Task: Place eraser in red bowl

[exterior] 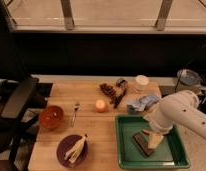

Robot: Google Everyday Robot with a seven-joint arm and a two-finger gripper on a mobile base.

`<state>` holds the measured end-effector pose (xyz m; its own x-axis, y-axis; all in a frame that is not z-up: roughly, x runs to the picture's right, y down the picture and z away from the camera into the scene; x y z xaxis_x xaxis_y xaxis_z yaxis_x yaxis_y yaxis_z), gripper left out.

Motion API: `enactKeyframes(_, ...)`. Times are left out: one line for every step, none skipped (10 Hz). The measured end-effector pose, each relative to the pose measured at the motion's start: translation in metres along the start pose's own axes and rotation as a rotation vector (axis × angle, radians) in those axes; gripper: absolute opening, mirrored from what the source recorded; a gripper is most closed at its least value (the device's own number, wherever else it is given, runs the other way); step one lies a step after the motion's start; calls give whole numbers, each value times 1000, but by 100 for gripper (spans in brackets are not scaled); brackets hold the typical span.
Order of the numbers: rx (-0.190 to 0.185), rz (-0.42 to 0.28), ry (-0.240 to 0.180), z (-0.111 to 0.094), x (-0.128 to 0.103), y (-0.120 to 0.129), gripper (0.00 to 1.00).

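The eraser (142,144), a flat dark block, lies in the green tray (127,158) at the front right of the wooden table. My gripper (154,139) hangs from the white arm (182,114) and sits low over the tray, right beside the eraser's right end, covering the thin red stick. The red bowl (51,116) stands at the table's left side, far from the gripper.
A dark purple plate (65,154) with pale peel (76,147) sits front left. A fork (75,112), an orange (100,105), dark grapes (109,90), a blue cloth (141,103) and a white cup (141,81) lie mid-table. A black chair (16,98) stands at left.
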<state>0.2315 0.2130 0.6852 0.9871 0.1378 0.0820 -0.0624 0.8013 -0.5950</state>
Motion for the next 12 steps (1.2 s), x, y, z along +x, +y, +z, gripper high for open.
enactKeyframes(4,-3,-4,-2,1,-2,80)
enactKeyframes(-13,-10,-6,-2,1,-5,80)
enactKeyframes(-29,-4,-10,2,0,-7,80)
enactKeyframes(-62,26,-12,13,4,-3,80)
enactKeyframes(-93,51,-14,28,8,-2,80)
enactKeyframes(-116,71,-16,39,9,-3,80)
enactKeyframes(-140,95,-16,51,14,-3,80)
enactKeyframes(-157,120,-16,58,20,-3,80)
enactKeyframes(-172,134,-16,61,22,-3,80)
enactKeyframes(-189,143,-16,66,23,1,80)
enactKeyframes(-198,152,-16,68,25,5,80)
enactKeyframes(-203,154,-14,69,26,11,80)
